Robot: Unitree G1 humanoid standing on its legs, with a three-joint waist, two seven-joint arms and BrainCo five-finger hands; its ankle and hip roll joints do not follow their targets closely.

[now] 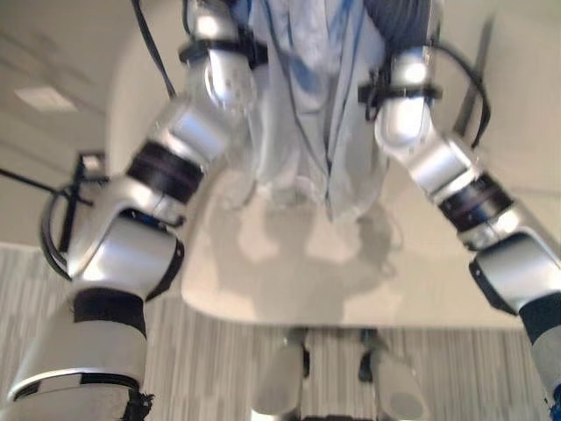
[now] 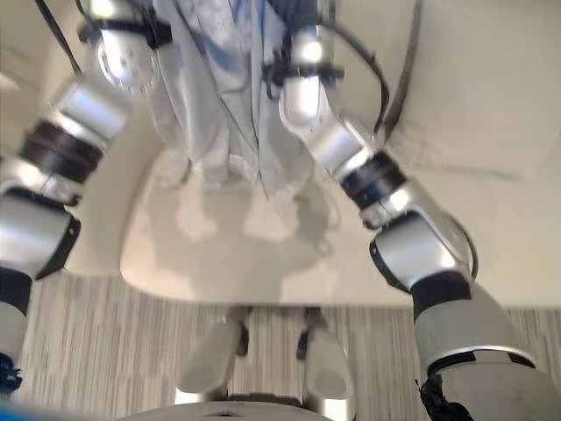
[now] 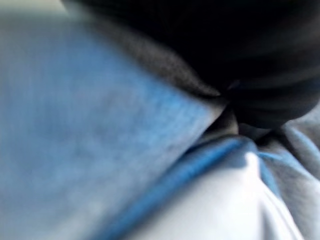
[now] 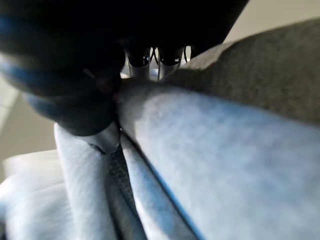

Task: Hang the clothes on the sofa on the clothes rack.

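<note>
Above the cream sofa, a pale blue shirt hangs lifted between both raised arms, its hem dangling clear of the seat cushion. The right hand grips the fabric at the top of the shirt. The left hand is against the shirt too, fingers hidden.

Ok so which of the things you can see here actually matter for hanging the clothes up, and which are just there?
Part of the job:
light blue garment, hanging between the two raised arms
left hand, against the cloth
right hand, gripping the cloth
cream sofa, below the garment

Just there:
striped carpet
</note>
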